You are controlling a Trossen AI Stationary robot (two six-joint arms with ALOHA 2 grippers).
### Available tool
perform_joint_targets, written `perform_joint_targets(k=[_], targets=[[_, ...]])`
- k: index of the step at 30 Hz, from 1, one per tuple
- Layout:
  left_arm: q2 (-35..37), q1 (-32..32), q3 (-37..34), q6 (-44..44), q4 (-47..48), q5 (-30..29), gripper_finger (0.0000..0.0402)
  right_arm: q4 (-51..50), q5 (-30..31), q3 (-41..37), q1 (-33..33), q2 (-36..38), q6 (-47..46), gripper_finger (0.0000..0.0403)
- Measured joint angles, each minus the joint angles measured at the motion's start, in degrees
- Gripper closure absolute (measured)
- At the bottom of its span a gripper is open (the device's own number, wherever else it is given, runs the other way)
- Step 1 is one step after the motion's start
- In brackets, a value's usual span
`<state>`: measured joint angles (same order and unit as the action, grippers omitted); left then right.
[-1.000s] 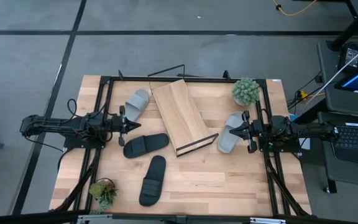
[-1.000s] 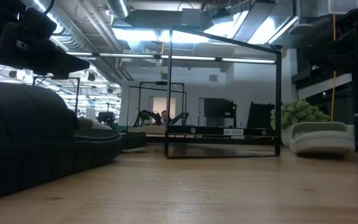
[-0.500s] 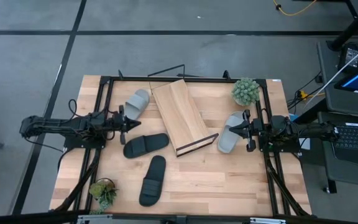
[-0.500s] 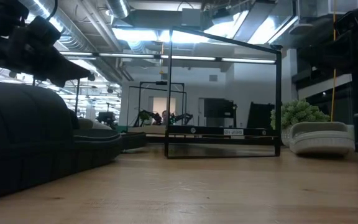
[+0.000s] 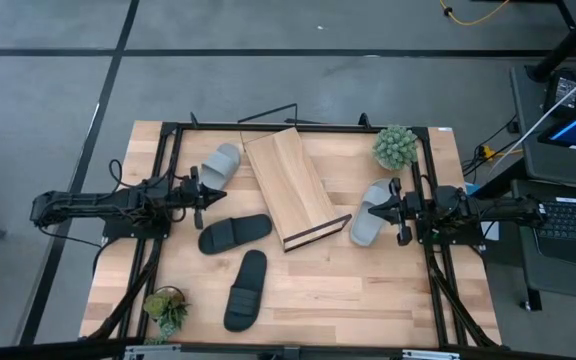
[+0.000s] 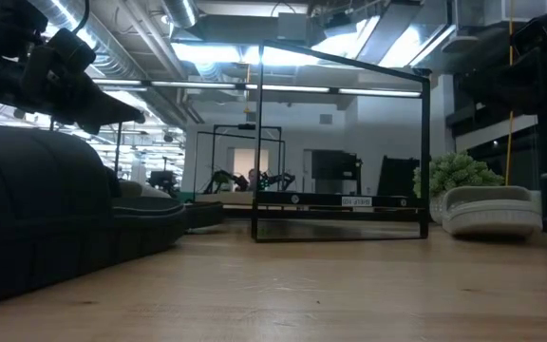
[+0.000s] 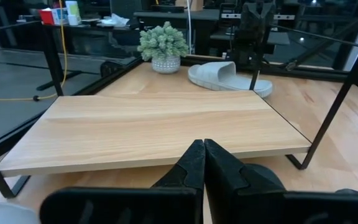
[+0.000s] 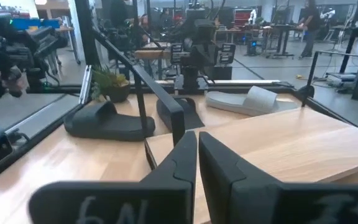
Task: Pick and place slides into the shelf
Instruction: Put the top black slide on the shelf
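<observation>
The shelf [image 5: 290, 187], a slanted light-wood board on a black wire frame, stands mid-table. One grey slide [image 5: 220, 165] lies left of it and another grey slide [image 5: 370, 213] right of it, soles on the table. Two black slides [image 5: 234, 233] [image 5: 246, 289] lie nearer the front edge. My left gripper [image 5: 200, 192] is shut and hovers between the left grey slide and the black one, pointing at the shelf [image 7: 154, 127]. My right gripper [image 5: 393, 207] is shut beside the right grey slide, facing the shelf [image 8: 284, 149].
A potted plant [image 5: 396, 147] stands at the far right corner and a smaller plant [image 5: 165, 305] at the near left. Black frame rails [image 5: 168, 160] run along the table's sides. Bare wood [image 5: 358, 290] lies at the near right.
My left gripper has drifted a little toward the table's far edge, closer to the left grey slide, and stays shut. The slides and shelf have not moved.
</observation>
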<state>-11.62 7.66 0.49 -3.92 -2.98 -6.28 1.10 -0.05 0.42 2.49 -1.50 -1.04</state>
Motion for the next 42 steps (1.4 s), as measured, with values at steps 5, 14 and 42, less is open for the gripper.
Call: perform_joint_targets(k=[5,14,42], targets=[[0.00,0.00,0.00,0.00,-0.36,0.00,0.0401,0.00,-0.01,0.01,0.00,0.00,1.32,0.0382],[0.00,-0.02,0.00,-0.04,-2.14,0.00,0.0401,0.09,-0.01,0.00,0.00,0.00,1.29,0.0382],[-0.02,0.00,1.55,-0.50,-3.91,5.55,0.0401,-9.37,8.39,11.92,0.00,-1.40,-1.70,0.0399]])
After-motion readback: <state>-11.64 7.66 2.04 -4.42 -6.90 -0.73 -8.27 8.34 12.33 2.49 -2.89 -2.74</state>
